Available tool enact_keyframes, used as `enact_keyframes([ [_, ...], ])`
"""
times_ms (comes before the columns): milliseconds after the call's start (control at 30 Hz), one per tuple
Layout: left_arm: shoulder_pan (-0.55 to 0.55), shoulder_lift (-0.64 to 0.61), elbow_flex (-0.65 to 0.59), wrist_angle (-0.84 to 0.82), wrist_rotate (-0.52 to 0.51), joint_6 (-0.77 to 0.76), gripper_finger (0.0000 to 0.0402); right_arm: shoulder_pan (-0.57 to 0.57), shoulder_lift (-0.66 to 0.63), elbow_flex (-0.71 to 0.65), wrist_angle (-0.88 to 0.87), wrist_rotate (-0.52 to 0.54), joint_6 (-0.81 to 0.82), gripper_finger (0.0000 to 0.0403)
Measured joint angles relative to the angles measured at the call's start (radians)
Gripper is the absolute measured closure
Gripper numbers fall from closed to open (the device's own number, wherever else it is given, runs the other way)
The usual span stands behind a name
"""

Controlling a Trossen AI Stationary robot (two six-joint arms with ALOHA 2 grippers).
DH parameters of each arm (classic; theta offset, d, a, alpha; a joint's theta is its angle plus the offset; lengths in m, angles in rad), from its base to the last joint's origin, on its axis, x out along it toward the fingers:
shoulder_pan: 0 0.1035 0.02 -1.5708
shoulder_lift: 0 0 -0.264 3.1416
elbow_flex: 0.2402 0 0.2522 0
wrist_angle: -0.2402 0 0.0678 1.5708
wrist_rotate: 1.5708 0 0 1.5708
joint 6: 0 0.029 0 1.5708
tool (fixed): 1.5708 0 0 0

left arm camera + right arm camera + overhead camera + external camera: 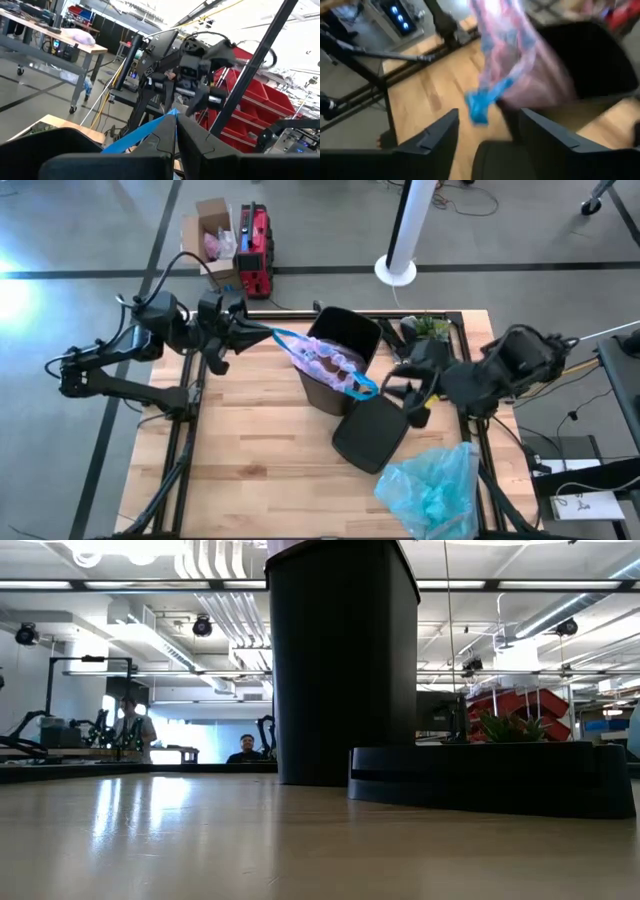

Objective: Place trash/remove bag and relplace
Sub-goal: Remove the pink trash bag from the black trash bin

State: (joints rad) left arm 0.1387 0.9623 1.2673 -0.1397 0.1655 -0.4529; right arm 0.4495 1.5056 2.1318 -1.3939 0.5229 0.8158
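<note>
- My left pincer (262, 333) sits over the left edge of the pale wooden worktop (250, 440), its fingers pinched tight on the flat blue tie (285, 337) of the thin translucent pink-lavender plastic bin liner (328, 363).
- That tie runs taut from my left fingertips across to the liner, which hangs in the mouth of the tall black plastic bin (345, 345) at the worktop's middle.
- My right pincer (400, 392) hovers just right of the bin, fingers spread apart and gripping nothing.
- The liner's other blue tie (481, 106) dangles loose just ahead of my right fingers, between them and the bin, not touching either finger.
- The bin's flat black lid (372, 432) lies on the worktop just below my right pincer.
- A crinkly translucent light blue plastic bag (432, 488) lies heaped at the worktop's near right corner, well apart from both pincers.
</note>
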Motion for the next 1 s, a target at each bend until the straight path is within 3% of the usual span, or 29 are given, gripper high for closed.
enact_keyframes([
  [233, 0.000, 0.007, -0.002, 0.034, -0.001, -0.002, 0.0401, 0.014, 0.046, -0.093, 0.066, 0.023, -0.003, 0.0147],
  [367, 0.000, 0.005, -0.002, 0.047, -0.001, -0.009, 0.0401, 0.012, 0.082, -0.104, 0.066, 0.132, -0.015, 0.0147],
  [500, 0.000, 0.003, -0.002, 0.050, -0.001, -0.017, 0.0401, 0.008, 0.103, -0.102, 0.075, 0.156, -0.016, 0.0164],
  [700, 0.000, 0.003, -0.002, 0.051, -0.001, -0.028, 0.0401, 0.000, 0.101, -0.110, 0.231, -0.025, -0.074, 0.0234],
  [933, 0.000, 0.003, -0.002, 0.051, 0.000, -0.037, 0.0401, -0.001, 0.101, -0.109, 0.481, -0.026, -0.324, 0.0382],
  [1000, 0.000, 0.003, -0.002, 0.051, 0.000, -0.037, 0.0401, -0.005, 0.099, -0.109, 0.547, -0.026, -0.387, 0.0394],
])
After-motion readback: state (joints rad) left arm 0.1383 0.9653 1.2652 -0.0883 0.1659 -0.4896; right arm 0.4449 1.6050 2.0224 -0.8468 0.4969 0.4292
